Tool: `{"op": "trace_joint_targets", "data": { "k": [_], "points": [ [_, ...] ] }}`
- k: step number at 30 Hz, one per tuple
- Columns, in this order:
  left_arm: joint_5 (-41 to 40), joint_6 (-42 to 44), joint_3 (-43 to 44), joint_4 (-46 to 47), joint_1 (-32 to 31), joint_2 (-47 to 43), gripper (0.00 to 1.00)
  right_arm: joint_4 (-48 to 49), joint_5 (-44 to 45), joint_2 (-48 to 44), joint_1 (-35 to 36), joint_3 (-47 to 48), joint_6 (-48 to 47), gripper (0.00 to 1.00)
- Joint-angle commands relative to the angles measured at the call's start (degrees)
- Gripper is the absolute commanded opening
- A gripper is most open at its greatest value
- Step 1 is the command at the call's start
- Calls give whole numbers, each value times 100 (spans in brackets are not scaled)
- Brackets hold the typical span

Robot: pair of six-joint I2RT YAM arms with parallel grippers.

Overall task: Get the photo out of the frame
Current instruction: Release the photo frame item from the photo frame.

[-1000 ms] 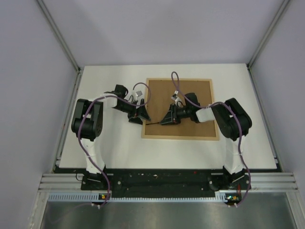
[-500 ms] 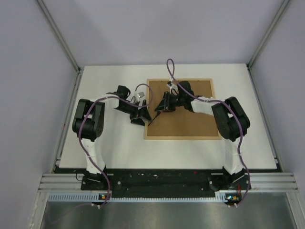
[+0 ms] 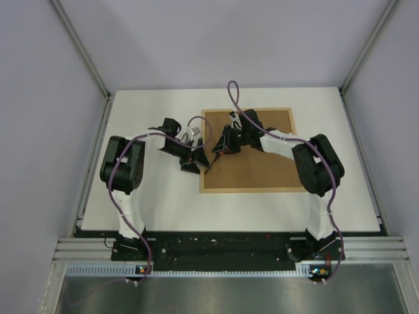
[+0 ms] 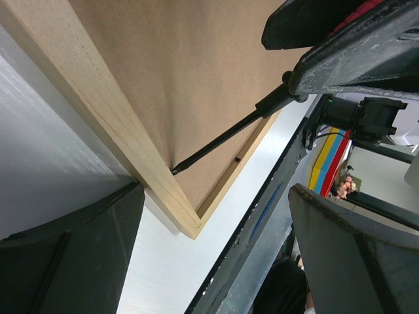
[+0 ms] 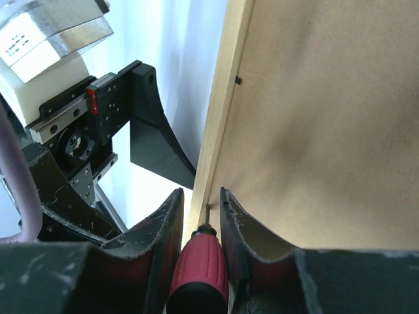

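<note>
The frame (image 3: 249,190) lies face down on the white table, its pale wood rim (image 4: 98,111) around a brown backing board (image 3: 262,163). The photo is hidden under that board. My right gripper (image 5: 200,196) is shut on a red-handled screwdriver (image 5: 198,271). The screwdriver's thin shaft (image 4: 222,140) meets the inner side of the frame's left rim (image 5: 219,111), at the board's edge. My left gripper (image 4: 209,261) stands open with nothing between its fingers, just left of that rim and near the frame's front left corner. In the top view both grippers (image 3: 200,160) (image 3: 219,147) sit close together at the left rim.
The white table (image 3: 163,203) runs left of and in front of the frame. Grey enclosure walls with metal posts (image 3: 91,72) stand around it. The table's dark front edge (image 4: 262,216) passes just beyond the frame's corner. Purple cables (image 3: 232,95) loop over both arms.
My right gripper has moved a little toward the back, with the screwdriver's tip still at the frame's left rim. The frame's near left corner shifted slightly right. The left gripper stayed about as close to the frame as before.
</note>
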Motion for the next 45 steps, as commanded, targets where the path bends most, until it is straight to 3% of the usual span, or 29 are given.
{"op": "trace_joint_targets", "data": {
  "k": [1,20,24,31,45],
  "points": [
    [-231,104,-7,446,-120,-252,98,52,-679,-389,314,190,895,0],
    [-406,209,63,341,-340,-314,98,1607,-1312,-125,349,112,2136,0],
    [-555,297,89,227,-349,-366,98,205,-716,-107,305,489,865,0],
    [-863,438,203,16,-340,-463,98,-219,-258,-344,-38,296,212,0],
    [-2268,737,599,-485,-77,-463,98,-957,-276,-836,-837,190,-1115,0]
  ]
}}
